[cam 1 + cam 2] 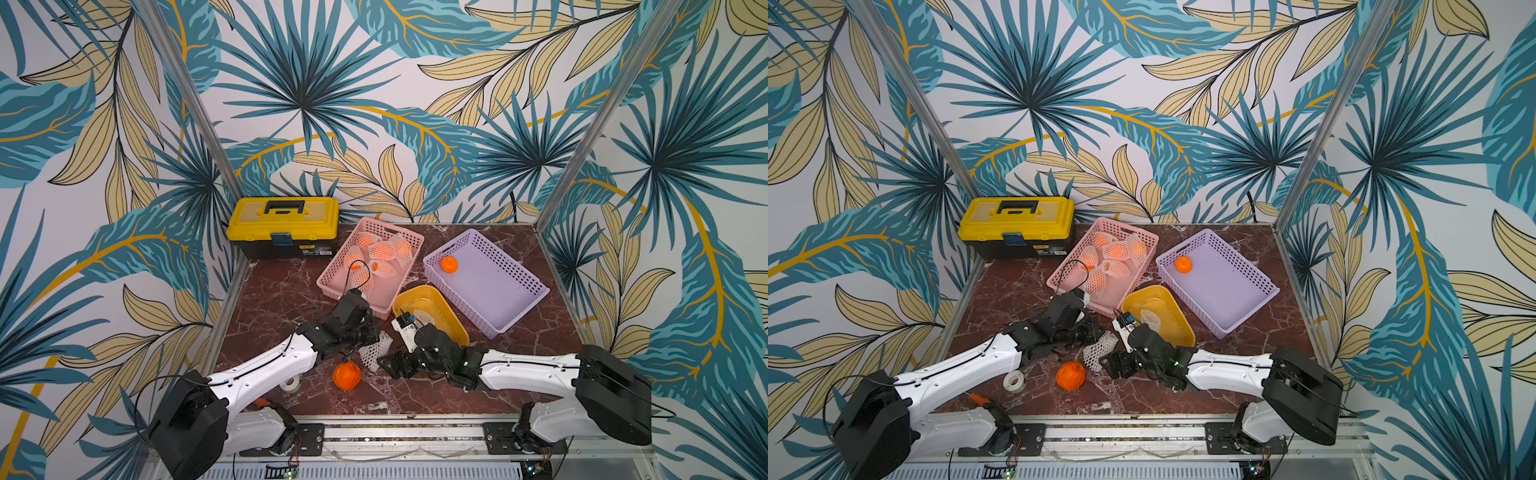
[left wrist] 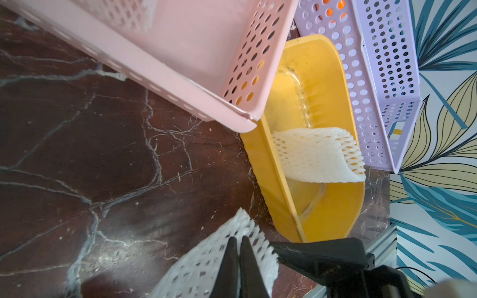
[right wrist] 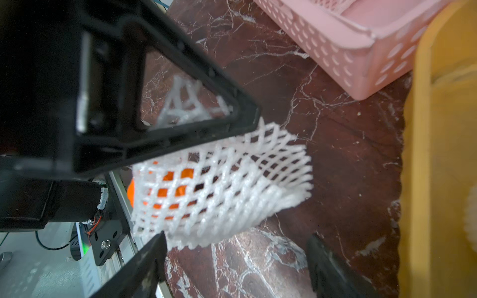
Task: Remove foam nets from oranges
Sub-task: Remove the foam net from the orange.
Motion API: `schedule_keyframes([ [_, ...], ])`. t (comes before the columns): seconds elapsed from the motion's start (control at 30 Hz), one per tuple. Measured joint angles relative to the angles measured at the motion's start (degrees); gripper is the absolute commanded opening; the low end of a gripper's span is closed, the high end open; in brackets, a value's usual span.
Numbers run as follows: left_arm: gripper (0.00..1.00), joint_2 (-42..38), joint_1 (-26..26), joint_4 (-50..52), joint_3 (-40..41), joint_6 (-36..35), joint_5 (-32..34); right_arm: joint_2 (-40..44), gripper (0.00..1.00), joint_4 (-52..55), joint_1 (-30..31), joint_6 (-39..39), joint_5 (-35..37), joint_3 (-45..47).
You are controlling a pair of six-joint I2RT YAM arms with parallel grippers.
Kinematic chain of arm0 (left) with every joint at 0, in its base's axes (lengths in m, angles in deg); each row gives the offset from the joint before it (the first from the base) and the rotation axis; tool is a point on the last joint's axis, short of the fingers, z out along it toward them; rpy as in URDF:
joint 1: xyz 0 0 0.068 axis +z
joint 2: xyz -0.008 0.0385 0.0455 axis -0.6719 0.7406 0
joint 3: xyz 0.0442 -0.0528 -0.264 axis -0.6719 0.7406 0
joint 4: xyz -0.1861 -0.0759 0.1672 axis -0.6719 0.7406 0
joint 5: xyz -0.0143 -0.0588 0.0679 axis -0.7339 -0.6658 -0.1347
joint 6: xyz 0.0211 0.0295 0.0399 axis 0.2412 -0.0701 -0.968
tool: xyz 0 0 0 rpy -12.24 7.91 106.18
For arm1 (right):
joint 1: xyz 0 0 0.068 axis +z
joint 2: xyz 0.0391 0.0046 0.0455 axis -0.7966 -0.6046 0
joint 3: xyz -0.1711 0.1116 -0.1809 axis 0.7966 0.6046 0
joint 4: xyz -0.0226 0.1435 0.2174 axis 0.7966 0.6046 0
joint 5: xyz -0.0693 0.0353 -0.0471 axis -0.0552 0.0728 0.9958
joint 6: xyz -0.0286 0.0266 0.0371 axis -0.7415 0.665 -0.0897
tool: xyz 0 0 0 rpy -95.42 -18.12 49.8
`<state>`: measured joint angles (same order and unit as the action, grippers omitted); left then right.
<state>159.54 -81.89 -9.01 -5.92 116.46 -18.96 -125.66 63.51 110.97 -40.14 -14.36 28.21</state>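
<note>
**Status.** The left end effector [image 2: 238, 241] is pressed together on the edge of one foam net [image 1: 376, 351]. That net hangs empty near the centre of the worktop [image 1: 282, 291]. The right end effector [image 3: 236, 237] stands spread, just beside the net at its 3 o'clock, gripping nothing.

**Task items.**
- A bare orange [image 1: 346, 375] lies on the worktop at the net's 7 o'clock. The right wrist view shows it through the mesh, but it sits behind the net, not inside it.
- The yellow tub [image 1: 457, 328], at the net's 2 o'clock, holds one discarded net [image 1: 426, 318].
- The purple basket [image 1: 519, 307], at 1 o'clock on the worktop, holds one freed orange [image 1: 449, 264].
- The pink basket [image 1: 332, 262], at 12 o'clock, holds the netted oranges [image 1: 384, 251] awaiting work.

**Assessment.** Stripping of this fruit appears complete. The step in hand is judged to be disposal of the net into the yellow tub.

**Recommendations.**
- Raise the net before travelling, so its trailing end clears the tub rim.
- Release over the tub's middle, because light foam may cling to the jaws or catch on the wall.
- Keep the right end effector clear of the mesh holes.
- Take the loose orange squarely across its width, as it is likely to roll if nudged.
</note>
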Motion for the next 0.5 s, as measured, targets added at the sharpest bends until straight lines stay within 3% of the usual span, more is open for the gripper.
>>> schedule_keyframes([
  [0.5, 0.08, -4.37, -0.04, -1.03, 1.22, -0.24, -1.57, -2.47, 0.93, -18.38, -0.02, 6.23, -2.86, 1.64],
])
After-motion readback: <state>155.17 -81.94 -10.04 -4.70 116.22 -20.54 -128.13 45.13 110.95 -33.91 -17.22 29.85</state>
